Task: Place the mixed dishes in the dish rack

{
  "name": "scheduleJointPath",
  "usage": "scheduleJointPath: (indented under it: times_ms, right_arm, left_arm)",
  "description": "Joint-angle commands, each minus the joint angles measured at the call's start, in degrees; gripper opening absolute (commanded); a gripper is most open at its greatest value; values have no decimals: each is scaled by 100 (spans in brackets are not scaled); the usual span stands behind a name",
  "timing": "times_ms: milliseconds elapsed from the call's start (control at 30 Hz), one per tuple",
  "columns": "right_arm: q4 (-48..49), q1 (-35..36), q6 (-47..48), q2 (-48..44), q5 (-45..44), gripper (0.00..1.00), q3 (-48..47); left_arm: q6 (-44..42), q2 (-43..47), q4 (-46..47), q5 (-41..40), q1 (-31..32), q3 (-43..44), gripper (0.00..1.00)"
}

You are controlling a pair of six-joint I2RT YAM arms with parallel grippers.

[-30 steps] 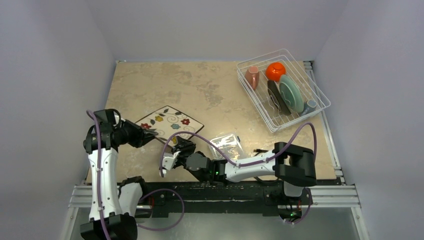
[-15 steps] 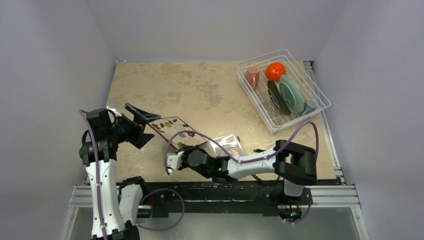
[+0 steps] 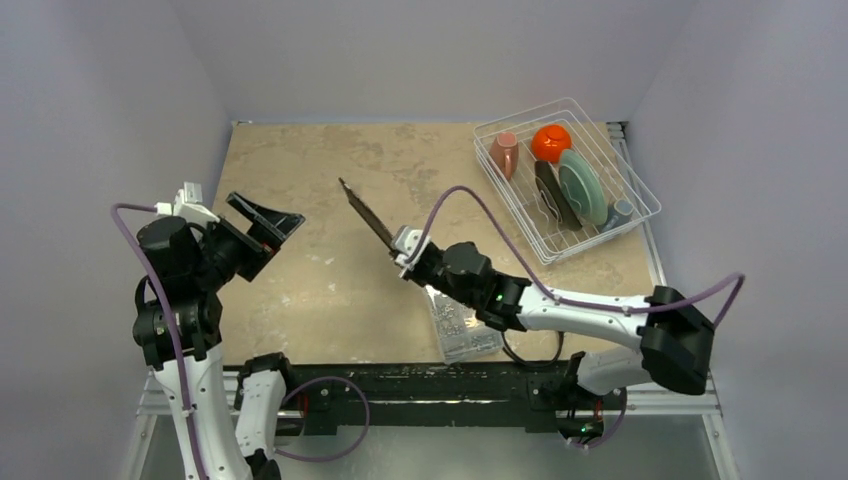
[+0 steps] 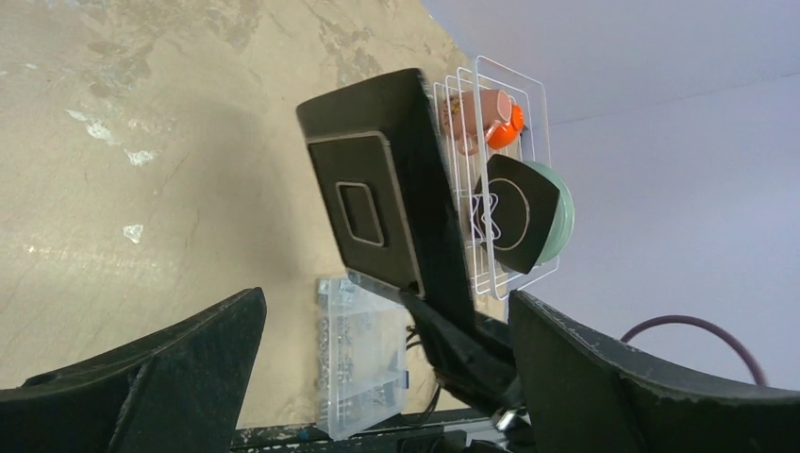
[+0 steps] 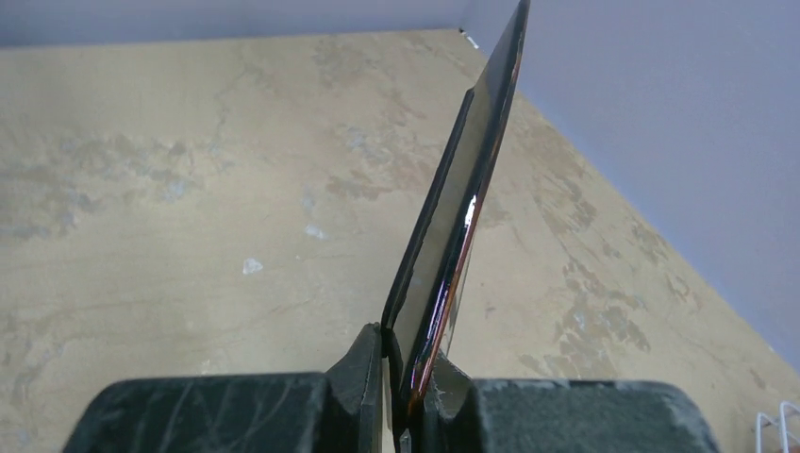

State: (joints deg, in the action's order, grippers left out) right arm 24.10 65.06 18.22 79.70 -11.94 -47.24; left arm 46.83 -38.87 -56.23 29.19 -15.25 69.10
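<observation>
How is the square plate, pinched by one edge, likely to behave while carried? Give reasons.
Probably stiff: the plate stands straight from the right tool with no sag. Likely slippery: its rim shines, and only one edge is pinched. Probably fragile: it looks like glazed ceramic.

The top external camera is looking down from above and behind the near edge, taking in the whole table (image 3: 300, 170). The left wrist camera is facing rightward across it toward the dish rack (image 4: 483, 212) in the far right corner. The right wrist camera is sitting close against the white floral square plate (image 5: 443, 255), facing the far left corner. All three are sharing that plate.
</observation>
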Motion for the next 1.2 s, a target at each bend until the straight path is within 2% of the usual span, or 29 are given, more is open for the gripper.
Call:
scheduleJointPath:
  times_ms: [0, 233, 400, 500, 600, 700, 800, 933, 1067, 1167]
  right_arm:
    - [1370, -454, -848, -1121, 433, 0, -40]
    - [1230, -1491, -1360, -2345, 1026, 0, 343]
    - [456, -2663, -1552, -3250, 1949, 0, 425]
    - [-63, -3386, -1542, -3648, 2476, 0, 319]
    - [-673, -4000, -1390, -3831, 2881, 0, 59]
    - [-936, -4550, -1374, -3859, 3168, 0, -79]
    - [-1073, -5096, -1458, -3739, 3505, 0, -242]
    - [-1064, -5793, -1653, -3413, 4115, 0, -505]
    - [-672, -6011, -2380, -2919, 4758, 0, -670]
    - [-283, -6060, -2793, -2624, 4696, 0, -688]
  left_arm:
    - [-185, -89, 489, 157, 26, -97, 99]
    - [-83, -122, 1435, 846, 29, -487, 99]
    - [283, -405, 2696, 1373, 182, -870, 100]
    - [196, -711, 3264, 869, 731, -789, 100]
    - [-340, -1228, 3264, 13, 1535, -421, 100]
    - [-784, -1933, 3096, -253, 2022, 27, 100]
    - [-1212, -2401, 2953, -176, 2182, 303, 100]
    - [-1899, -2426, 2922, -509, 2290, 22, 100]
    - [-1882, -2311, 2930, -284, 2244, -67, 100]
    - [-1797, -2152, 3028, -344, 2245, -220, 100]
